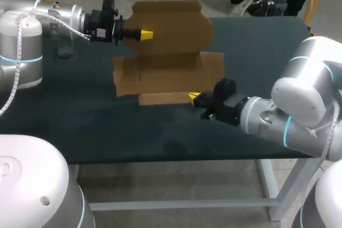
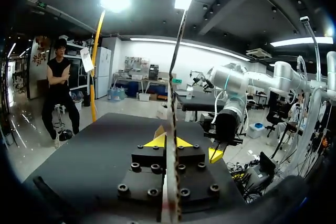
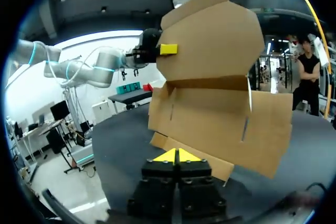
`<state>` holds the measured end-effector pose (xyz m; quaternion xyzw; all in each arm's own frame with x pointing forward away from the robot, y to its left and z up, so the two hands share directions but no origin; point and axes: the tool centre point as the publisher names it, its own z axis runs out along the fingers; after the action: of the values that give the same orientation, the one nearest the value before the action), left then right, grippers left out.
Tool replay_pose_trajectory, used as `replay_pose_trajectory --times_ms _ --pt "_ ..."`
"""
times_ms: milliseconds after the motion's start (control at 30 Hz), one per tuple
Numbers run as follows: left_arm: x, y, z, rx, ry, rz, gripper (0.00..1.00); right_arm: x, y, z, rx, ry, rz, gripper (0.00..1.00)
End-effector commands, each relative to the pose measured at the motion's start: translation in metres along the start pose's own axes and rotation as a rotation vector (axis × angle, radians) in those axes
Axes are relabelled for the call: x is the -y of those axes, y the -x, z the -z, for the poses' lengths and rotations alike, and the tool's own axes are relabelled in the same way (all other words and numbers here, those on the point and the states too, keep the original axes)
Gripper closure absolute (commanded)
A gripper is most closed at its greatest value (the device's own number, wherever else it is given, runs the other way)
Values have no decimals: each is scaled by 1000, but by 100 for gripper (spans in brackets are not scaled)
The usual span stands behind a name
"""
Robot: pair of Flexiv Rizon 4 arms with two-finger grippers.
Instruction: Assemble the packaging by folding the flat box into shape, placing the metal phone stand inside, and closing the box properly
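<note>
A brown cardboard box blank [image 1: 165, 73] lies unfolded on the dark table, and its large rear panel [image 1: 171, 28] stands upright. My left gripper [image 1: 145, 35] is shut on that panel's left edge. In the left wrist view the panel shows edge-on [image 2: 176, 77] between the yellow tips of the left gripper [image 2: 169, 141]. My right gripper [image 1: 192, 97] is shut, its tips at the right end of the narrow front flap [image 1: 160, 99]. In the right wrist view the right gripper [image 3: 178, 156] has joined tips just before that flap [image 3: 220, 167], with nothing seen between them. A small dark object [image 1: 65, 52], perhaps the phone stand, sits at the far left.
The dark table [image 1: 80, 121] has open surface in front of the box and to both sides. Its front edge runs just below my right arm. The far edge lies close behind the raised panel.
</note>
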<state>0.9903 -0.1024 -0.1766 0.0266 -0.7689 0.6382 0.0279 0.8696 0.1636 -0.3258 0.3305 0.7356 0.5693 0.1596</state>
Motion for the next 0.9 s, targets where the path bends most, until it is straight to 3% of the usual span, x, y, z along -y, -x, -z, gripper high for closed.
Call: replay_pose_trajectory --times_ms 33,533,900 --pt "-6 1 0 -13 -5 4 100 5 -3 -9 77 12 -8 100" --pt "-12 -8 5 -22 -13 18 100 23 -4 -35 96 18 -101 100" --pt "-12 -6 5 -33 8 34 100 23 -4 -35 96 18 -101 100"
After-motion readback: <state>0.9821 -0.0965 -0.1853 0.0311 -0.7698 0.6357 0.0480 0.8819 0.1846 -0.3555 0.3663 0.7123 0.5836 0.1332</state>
